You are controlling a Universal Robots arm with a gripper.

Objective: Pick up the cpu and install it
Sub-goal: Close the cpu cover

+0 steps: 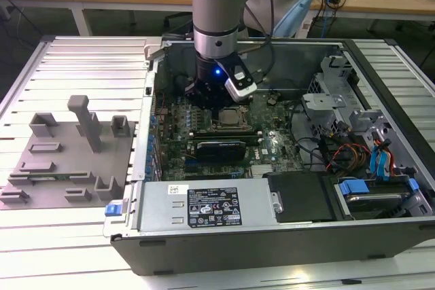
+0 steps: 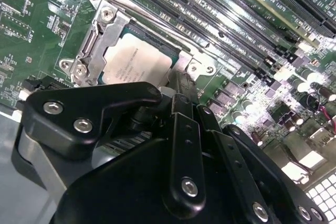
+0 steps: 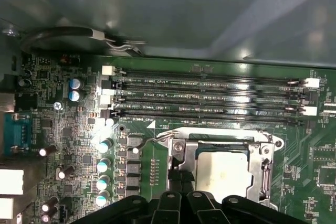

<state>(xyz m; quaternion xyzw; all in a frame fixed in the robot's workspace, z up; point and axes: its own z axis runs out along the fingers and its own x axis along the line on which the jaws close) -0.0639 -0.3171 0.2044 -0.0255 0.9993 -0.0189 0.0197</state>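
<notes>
Already the cpu (image 3: 226, 174) lay flat inside the metal socket frame (image 3: 263, 167) on the motherboard (image 1: 272, 144), within the open computer case (image 1: 272, 239). Its pale grey top showed in both wrist views. The gripper (image 3: 181, 179) hung just above one edge of the cpu. The gripper was clenched, with nothing in it.
</notes>
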